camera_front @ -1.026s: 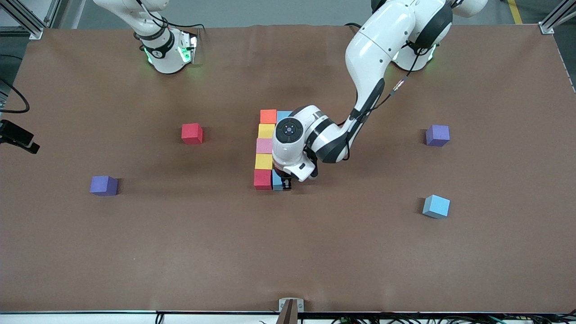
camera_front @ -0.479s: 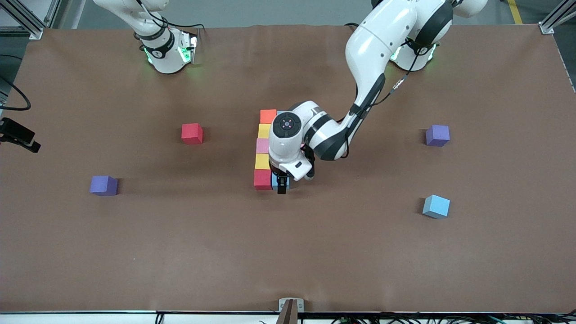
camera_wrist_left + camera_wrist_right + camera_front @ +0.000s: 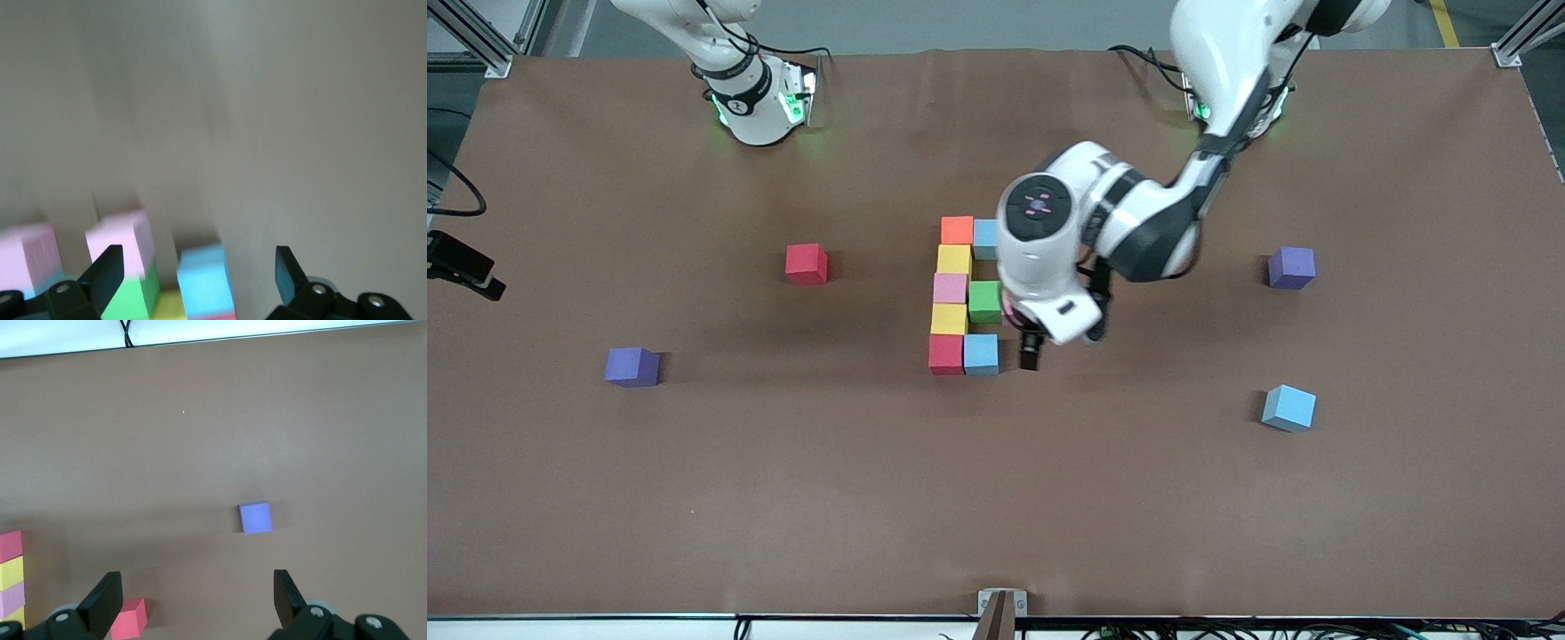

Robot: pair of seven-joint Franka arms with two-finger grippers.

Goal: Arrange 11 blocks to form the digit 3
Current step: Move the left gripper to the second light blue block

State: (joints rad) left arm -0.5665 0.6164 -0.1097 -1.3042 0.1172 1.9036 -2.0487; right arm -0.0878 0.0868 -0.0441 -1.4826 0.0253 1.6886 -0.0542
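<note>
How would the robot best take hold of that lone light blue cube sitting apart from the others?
Probably from straight above, with the fingers on two opposite side faces. The light blue cube rests flat on the table with nothing touching it, but it sits turned askew, so the wrist would need to rotate to match its sides.

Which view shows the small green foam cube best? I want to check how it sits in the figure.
The front view: the small green foam cube sits in plain sight, touching the pink and yellow cubes of the column. The left wrist view shows only a blurred corner of it under a pink cube. The right wrist view misses it.
</note>
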